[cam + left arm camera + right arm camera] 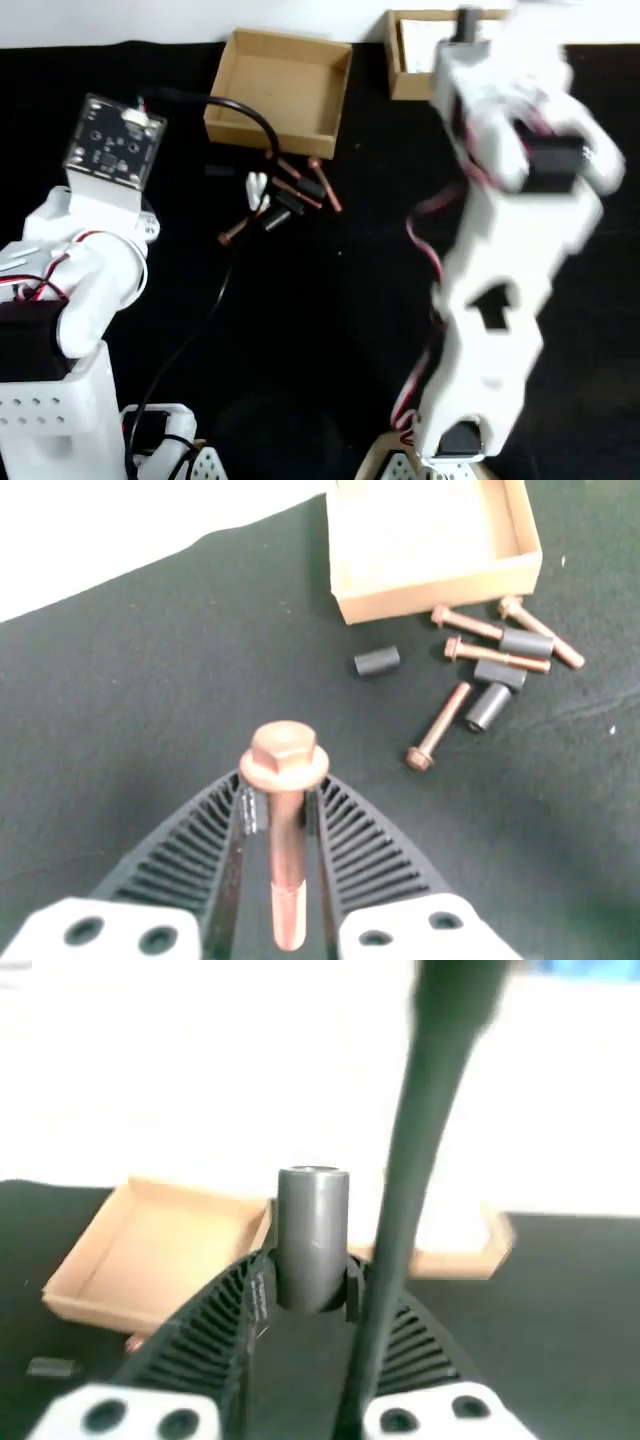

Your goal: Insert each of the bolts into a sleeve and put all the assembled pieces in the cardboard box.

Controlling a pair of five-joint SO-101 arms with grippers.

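Gripping a copper bolt in the left hand, a grey sleeve in the raised right hand — black surface below, loose bolts beside cardboard box.

I've got black cloth over the table, a black cable trailing across it, white surface behind.

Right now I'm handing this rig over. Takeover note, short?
Left gripper: shut on a bolt.
Right gripper: shut on a sleeve.
Cardboard box: looks empty. Loose bolts and loose sleeves lie just beside it.
Done: nothing boxed yet.
Left: join the held bolt and sleeve, assemble the rest, box everything.
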